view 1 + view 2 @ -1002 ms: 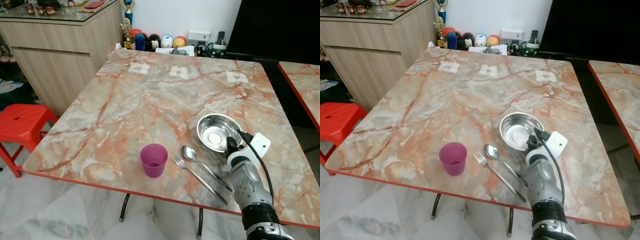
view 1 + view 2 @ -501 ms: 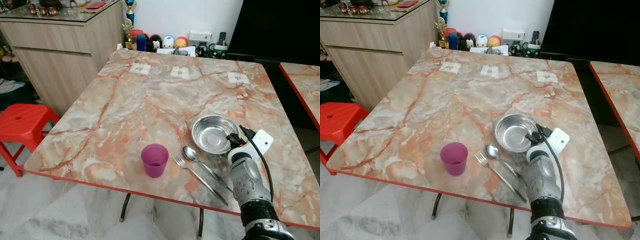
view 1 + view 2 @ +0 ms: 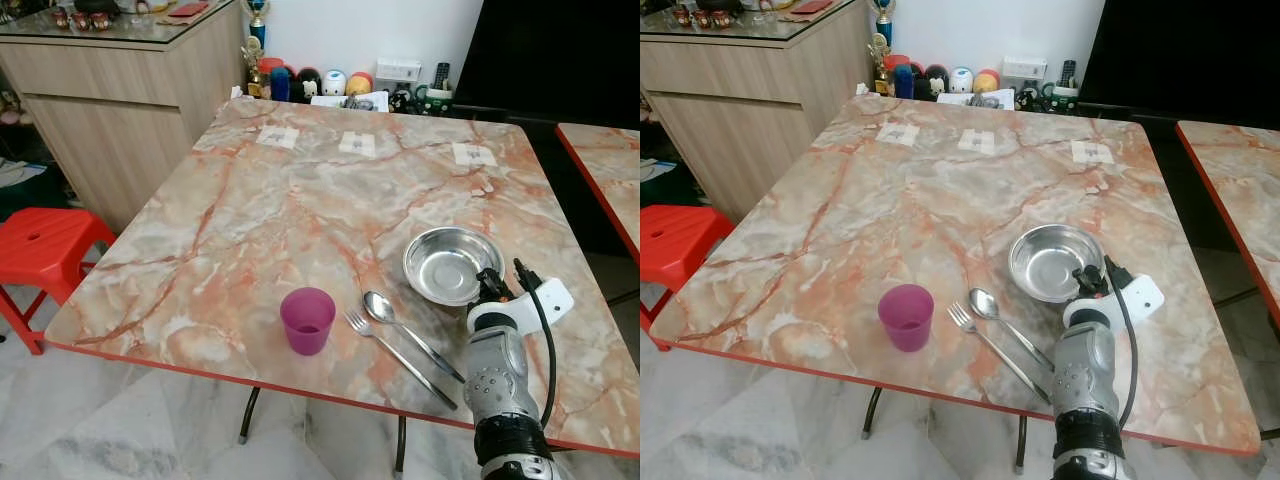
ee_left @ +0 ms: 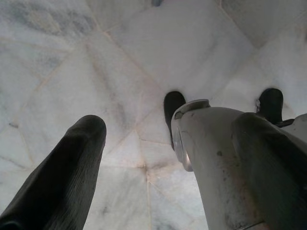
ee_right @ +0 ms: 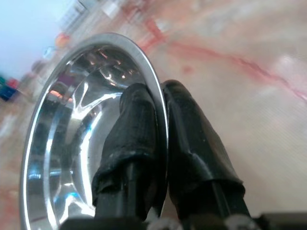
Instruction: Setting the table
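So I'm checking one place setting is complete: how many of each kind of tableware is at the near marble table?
Bowl: 1, its rim pinched by the right hand
Cup: 1
Spoon: 1
Fork: 1
Total: 4

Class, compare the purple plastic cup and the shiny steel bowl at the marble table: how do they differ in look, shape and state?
The purple plastic cup is opaque, matte and tall with narrow sides; the shiny steel bowl is mirror-bright, wide and shallow. The cup stands free near the table's front edge, left of the fork and spoon; the bowl, to their right, has its rim pinched by the right gripper. The cup sits upright on the marble table; the bowl is held just above it.
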`<state>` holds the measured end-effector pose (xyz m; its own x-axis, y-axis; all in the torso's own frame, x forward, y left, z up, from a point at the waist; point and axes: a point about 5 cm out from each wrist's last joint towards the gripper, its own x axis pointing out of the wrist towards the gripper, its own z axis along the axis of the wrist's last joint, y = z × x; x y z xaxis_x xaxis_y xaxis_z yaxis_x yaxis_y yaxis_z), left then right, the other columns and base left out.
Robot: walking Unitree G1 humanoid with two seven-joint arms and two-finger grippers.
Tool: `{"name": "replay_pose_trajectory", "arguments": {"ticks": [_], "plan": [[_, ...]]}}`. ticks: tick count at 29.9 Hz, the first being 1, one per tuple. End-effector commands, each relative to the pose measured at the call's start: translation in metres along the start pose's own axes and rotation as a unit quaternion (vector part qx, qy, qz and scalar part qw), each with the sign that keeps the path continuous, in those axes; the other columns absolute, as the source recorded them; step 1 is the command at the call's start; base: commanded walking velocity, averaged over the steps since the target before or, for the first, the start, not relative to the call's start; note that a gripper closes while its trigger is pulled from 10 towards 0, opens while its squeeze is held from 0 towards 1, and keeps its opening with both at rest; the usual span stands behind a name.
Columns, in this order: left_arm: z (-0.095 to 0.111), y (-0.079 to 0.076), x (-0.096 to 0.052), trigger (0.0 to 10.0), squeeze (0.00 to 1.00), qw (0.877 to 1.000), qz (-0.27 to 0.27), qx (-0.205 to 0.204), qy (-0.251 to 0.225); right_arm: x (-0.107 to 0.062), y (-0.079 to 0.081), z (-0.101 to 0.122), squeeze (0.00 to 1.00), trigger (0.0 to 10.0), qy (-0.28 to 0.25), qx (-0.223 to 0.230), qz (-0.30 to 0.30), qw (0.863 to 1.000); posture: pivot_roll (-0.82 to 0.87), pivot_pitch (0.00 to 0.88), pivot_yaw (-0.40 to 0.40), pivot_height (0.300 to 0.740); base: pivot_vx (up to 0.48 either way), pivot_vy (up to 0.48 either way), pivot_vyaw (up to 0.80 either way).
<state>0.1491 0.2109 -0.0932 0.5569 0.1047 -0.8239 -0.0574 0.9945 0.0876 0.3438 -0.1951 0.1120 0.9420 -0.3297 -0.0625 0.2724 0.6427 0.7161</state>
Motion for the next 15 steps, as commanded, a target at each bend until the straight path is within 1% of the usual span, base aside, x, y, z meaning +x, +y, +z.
{"name": "replay_pose_trajectory", "arguments": {"ticks": [1, 2, 4, 5, 6, 7, 8, 13, 15], "plan": [[-0.015, 0.007, -0.004, 10.0, 0.00, 0.999, 0.007, 0.014, 0.031, -0.004, 0.009, 0.014, 0.00, 0.0, -0.041, 0.022, 0.040, 0.998, 0.01, 0.064, -0.027, 0.740, 0.000, 0.000, 0.00], [-0.015, 0.007, -0.004, 10.0, 0.00, 0.999, 0.007, 0.014, 0.031, -0.004, 0.009, 0.014, 0.00, 0.0, -0.041, 0.022, 0.040, 0.998, 0.01, 0.064, -0.027, 0.740, 0.000, 0.000, 0.00], [-0.015, 0.012, -0.004, 10.0, 0.00, 0.999, 0.017, 0.008, 0.029, -0.008, 0.007, 0.019, 0.00, 0.0, -0.057, 0.033, 0.041, 0.997, 0.01, 0.057, -0.023, 0.740, 0.000, 0.000, 0.00], [-0.015, 0.013, -0.004, 10.0, 0.00, 0.999, 0.018, 0.007, 0.028, -0.009, 0.008, 0.020, 0.00, 0.9, -0.062, 0.034, 0.052, 0.996, 0.01, 0.054, -0.021, 0.740, 0.000, 0.000, 0.00], [-0.014, 0.013, -0.004, 10.0, 0.00, 0.999, 0.020, 0.007, 0.027, -0.012, 0.010, 0.023, 0.00, 10.0, -0.069, 0.028, 0.071, 0.995, 0.01, 0.054, -0.021, 0.740, 0.000, 0.000, 0.00], [-0.012, 0.014, -0.004, 10.0, 0.00, 0.999, 0.021, 0.007, 0.026, -0.016, 0.013, 0.026, 0.00, 10.0, -0.077, 0.018, 0.093, 0.993, 0.01, 0.048, -0.017, 0.740, 0.000, 0.000, 0.00], [-0.012, 0.015, -0.004, 10.0, 0.00, 0.999, 0.021, 0.008, 0.026, -0.016, 0.014, 0.026, 0.00, 10.0, -0.077, 0.015, 0.096, 0.992, 0.01, 0.048, -0.017, 0.740, 0.000, 0.000, 0.00], [-0.006, 0.020, -0.003, 10.0, 0.00, 0.999, 0.028, 0.010, 0.019, -0.019, 0.008, 0.032, 0.00, 10.0, -0.094, 0.035, 0.080, 0.992, 0.01, 0.041, -0.013, 0.740, 0.000, 0.000, 0.00], [-0.003, 0.021, -0.002, 10.0, 0.00, 0.999, 0.027, 0.015, 0.015, -0.021, 0.009, 0.032, 0.00, 10.0, -0.093, 0.028, 0.088, 0.991, 0.01, 0.046, -0.013, 0.740, 0.000, 0.000, 0.00]]}}
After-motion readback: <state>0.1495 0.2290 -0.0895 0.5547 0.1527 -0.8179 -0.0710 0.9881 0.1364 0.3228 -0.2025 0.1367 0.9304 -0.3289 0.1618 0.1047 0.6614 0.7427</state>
